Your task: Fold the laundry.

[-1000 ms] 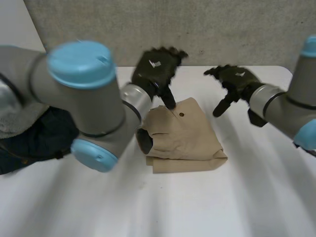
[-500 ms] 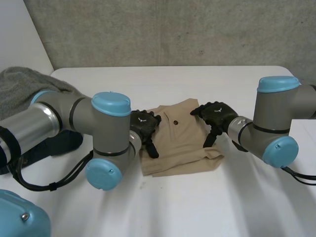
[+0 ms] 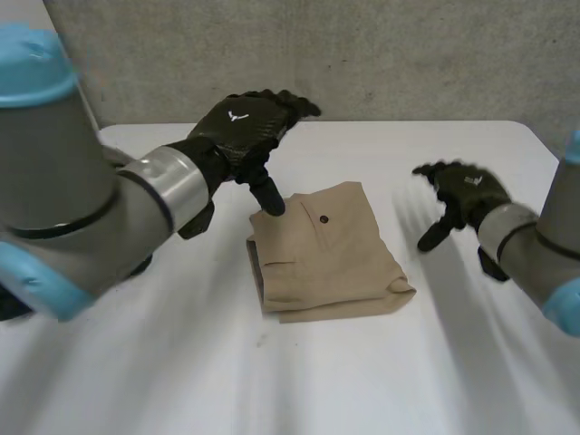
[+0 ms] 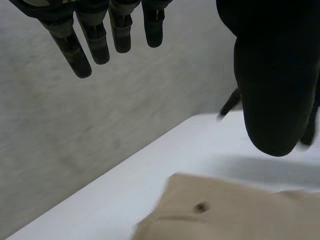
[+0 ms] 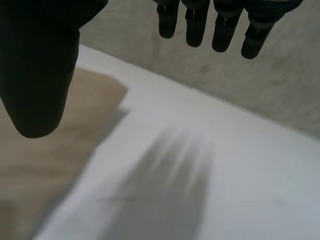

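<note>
A white table (image 3: 362, 381) stood before a grey wall (image 3: 408, 54), the folded tan garment (image 3: 326, 254) lying at its middle, dark button (image 3: 323, 219) up. Your left arm (image 3: 82, 217) hid the table's left side, with a dark cloth (image 3: 9, 310) peeking from under it. Half a second before, both hands sat at the garment's sides. Now the left hand (image 3: 245, 131) hovered over its far left corner with fingers straight, and the right hand (image 3: 462, 190) hung apart to its right, fingers spread and empty.
</note>
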Controlling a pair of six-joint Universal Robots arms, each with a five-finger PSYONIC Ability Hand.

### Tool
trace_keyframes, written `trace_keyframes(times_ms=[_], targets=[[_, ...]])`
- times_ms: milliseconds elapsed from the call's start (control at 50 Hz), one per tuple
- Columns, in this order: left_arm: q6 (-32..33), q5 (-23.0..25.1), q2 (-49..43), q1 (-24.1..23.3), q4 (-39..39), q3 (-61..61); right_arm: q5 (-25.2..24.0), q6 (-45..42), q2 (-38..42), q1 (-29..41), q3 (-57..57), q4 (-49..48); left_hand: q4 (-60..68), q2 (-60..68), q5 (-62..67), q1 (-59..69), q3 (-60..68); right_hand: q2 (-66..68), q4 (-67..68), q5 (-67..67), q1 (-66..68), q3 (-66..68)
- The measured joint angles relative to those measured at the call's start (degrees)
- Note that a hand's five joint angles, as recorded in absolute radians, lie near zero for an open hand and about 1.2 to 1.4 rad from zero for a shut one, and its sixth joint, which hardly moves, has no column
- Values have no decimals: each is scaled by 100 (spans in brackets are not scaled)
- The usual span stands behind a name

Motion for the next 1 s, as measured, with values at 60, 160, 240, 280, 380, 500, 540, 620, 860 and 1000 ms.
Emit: trace_keyframes(times_ms=[60,160,240,280,380,500,540,620,860,1000], targets=[[-179,887,316,162,-118,-302,-351,387,0,27,383,-71,0,0,0,0,-1,0,0,0,0,3],[-414,2222,752,392,-220,-859,-824,843,284,174,812,-551,0,0,0,0,-1,0,0,0,0,3],[-488,2583,954,457,-131,-1190,-806,873,615,329,824,-997,0,0,0,0,-1,0,0,0,0,3],[-504,2590,1010,465,-54,-1302,-749,842,741,387,769,-1134,0,0,0,0,-1,0,0,0,0,3],[-550,2358,1114,474,232,-1548,-493,658,1162,556,455,-1363,0,0,0,0,-1,0,0,0,0,3],[-741,2028,1160,521,548,-1714,-301,478,1611,710,-11,-1277,0,0,1,0,0,3389,3301,2727,2748,3318],[-832,1974,1162,550,627,-1744,-286,501,1687,724,-141,-1238,0,0,0,0,-1,4470,4844,3901,3755,4575],[-988,1936,1163,606,747,-1766,-265,637,1695,658,-315,-1277,0,0,0,0,-1,5050,5593,4692,4106,5197],[-1275,1893,1190,648,1043,-1691,515,1089,2091,-393,-2059,-1672,0,0,0,0,0,5128,5631,5181,4106,5287],[-1429,1698,1190,554,1137,-1571,1332,1043,3367,-1197,-4492,-1101,0,0,0,0,-1,5128,5685,5200,4106,5396]])
